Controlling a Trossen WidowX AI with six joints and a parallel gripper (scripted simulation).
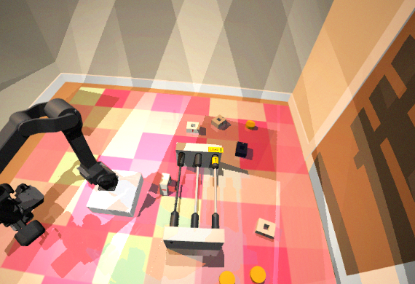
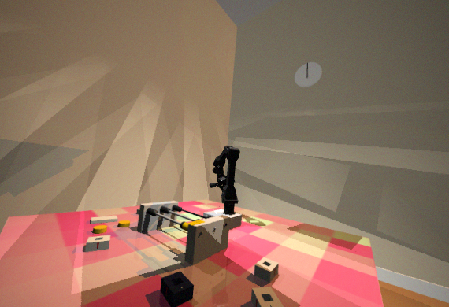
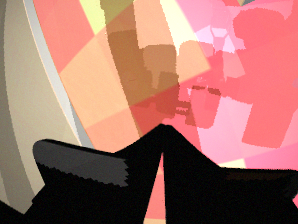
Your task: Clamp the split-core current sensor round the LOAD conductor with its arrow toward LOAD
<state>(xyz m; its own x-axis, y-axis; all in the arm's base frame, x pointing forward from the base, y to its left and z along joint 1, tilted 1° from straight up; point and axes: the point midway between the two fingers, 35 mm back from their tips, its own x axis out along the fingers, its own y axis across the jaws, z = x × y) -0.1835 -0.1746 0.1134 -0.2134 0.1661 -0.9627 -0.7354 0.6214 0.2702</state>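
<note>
Patchwork tabletop [image 1: 126,113] [image 2: 309,268], pink and cream; glossy cylindrical conductor sleeves [image 1: 194,221].

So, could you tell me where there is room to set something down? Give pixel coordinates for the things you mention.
From above, there is room between the LOAD conductor [image 1: 215,189] [image 2: 170,220], the black block [image 1: 241,150] [image 2: 176,290] and the lone cream block [image 1: 263,229] [image 2: 104,245]. It is crowded past the LOAD end block [image 1: 195,147] [image 2: 204,242], and tight where the sensor [image 1: 165,185] stands beside the unmarked outer conductor [image 1: 178,189].
</note>
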